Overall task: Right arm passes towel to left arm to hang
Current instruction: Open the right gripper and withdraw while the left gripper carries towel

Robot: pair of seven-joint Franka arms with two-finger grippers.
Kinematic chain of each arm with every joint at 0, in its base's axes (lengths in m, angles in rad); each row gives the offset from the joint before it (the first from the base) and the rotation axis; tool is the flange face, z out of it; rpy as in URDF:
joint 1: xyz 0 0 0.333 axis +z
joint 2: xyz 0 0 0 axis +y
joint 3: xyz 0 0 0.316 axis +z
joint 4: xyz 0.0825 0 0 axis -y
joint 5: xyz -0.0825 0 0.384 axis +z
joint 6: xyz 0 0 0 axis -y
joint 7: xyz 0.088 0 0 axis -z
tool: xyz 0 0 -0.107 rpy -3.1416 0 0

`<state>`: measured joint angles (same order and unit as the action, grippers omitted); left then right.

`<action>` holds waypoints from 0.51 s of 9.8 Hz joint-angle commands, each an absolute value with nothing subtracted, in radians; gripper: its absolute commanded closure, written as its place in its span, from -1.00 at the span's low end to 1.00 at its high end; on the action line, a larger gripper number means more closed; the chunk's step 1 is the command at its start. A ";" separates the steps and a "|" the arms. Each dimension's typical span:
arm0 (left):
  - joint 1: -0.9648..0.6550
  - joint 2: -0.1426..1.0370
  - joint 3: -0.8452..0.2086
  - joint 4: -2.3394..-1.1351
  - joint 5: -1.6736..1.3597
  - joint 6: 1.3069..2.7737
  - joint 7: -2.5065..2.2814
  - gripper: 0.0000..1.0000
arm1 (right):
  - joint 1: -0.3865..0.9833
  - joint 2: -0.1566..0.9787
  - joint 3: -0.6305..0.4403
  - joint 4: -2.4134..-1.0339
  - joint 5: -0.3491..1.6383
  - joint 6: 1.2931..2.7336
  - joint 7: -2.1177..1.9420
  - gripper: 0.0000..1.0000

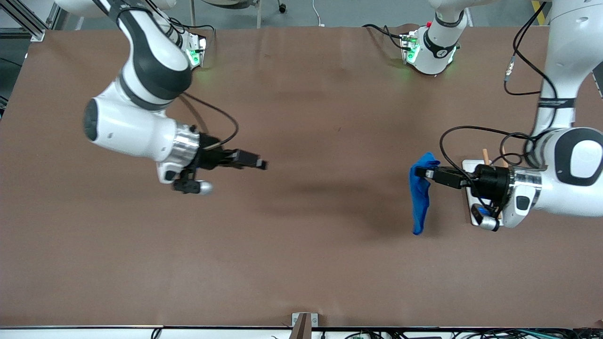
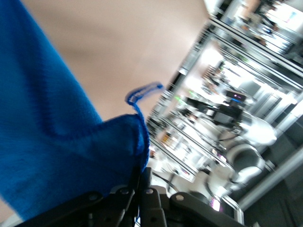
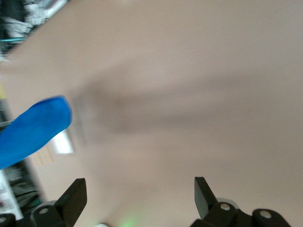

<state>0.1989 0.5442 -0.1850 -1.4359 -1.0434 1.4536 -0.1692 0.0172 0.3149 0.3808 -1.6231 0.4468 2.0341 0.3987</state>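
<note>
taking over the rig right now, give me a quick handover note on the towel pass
Left gripper: shut on the towel, held in the air over the table toward the left arm's end; the cloth hangs down from the fingers.
Right gripper: open and empty, over the table toward the right arm's end, apart from the towel.
Done: the pass; only the left arm has the towel.
Left: hanging it. A white base with wooden pegs shows partly under the left wrist, probably the hanger. The right arm is drawing back.
</note>
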 commanded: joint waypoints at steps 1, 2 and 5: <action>0.212 0.529 -0.178 -1.433 -0.855 1.470 -0.271 1.00 | 0.018 0.195 0.263 -1.671 0.257 1.932 0.411 -1.00; 0.216 0.511 -0.176 -1.430 -0.751 1.471 -0.355 1.00 | 0.018 0.160 0.202 -1.671 0.179 1.892 0.411 -1.00; 0.209 0.433 -0.189 -1.417 -0.385 1.474 -0.567 1.00 | -0.067 0.069 0.114 -1.661 0.023 1.801 0.382 -1.00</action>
<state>0.2220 0.4687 -0.1884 -1.3909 -0.5199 1.4546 -0.5052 -0.0112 0.1357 0.1127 -1.6224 0.0726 1.8250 0.3956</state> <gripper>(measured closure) 0.982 0.000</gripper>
